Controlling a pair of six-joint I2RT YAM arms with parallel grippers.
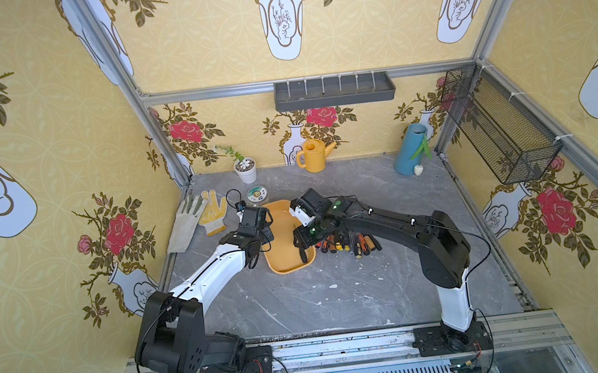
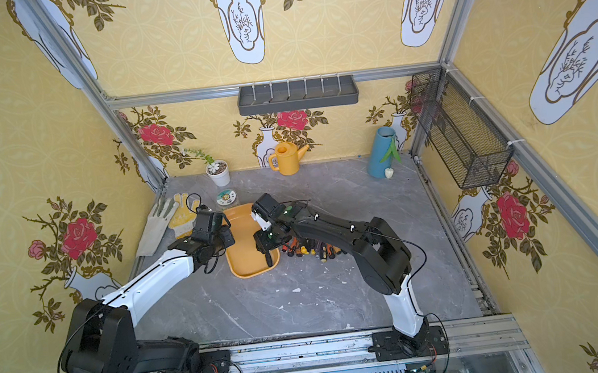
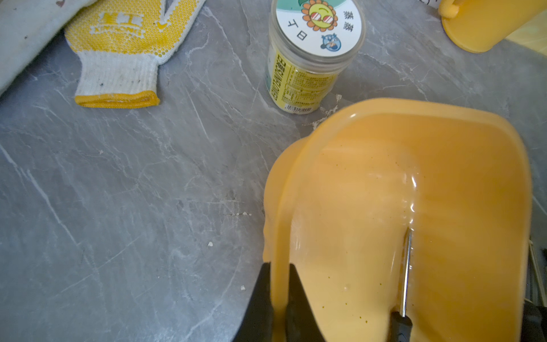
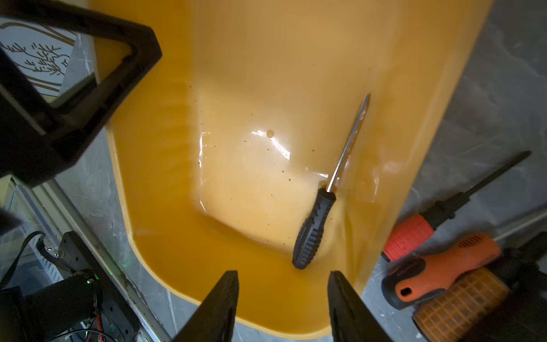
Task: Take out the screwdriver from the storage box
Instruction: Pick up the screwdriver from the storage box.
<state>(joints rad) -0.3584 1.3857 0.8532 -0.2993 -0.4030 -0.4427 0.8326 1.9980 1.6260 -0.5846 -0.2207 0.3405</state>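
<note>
Right gripper (image 4: 283,272) spread and empty above the storage box (image 4: 266,74); left gripper (image 3: 279,265) clamped on the box's rim.

The right fingers (image 4: 340,296) hang just short of the screwdriver (image 4: 313,231), apart from it; the left fingers pinch the thin wall from inside and out. The screwdriver lies flat on the box floor, close along the wall; just past that wall a pile of loose screwdrivers (image 4: 438,266) with orange and black handles lies on the grey table (image 1: 339,296). A jar (image 3: 310,53) stands near the box's far end, a yellow glove (image 3: 124,44) to the left of it. The screwdriver has a black ribbed handle and a bare metal shaft. Only the right wrist view shows it whole; the left wrist view shows its shaft and handle top; in both top views the right gripper hides part of it.
</note>
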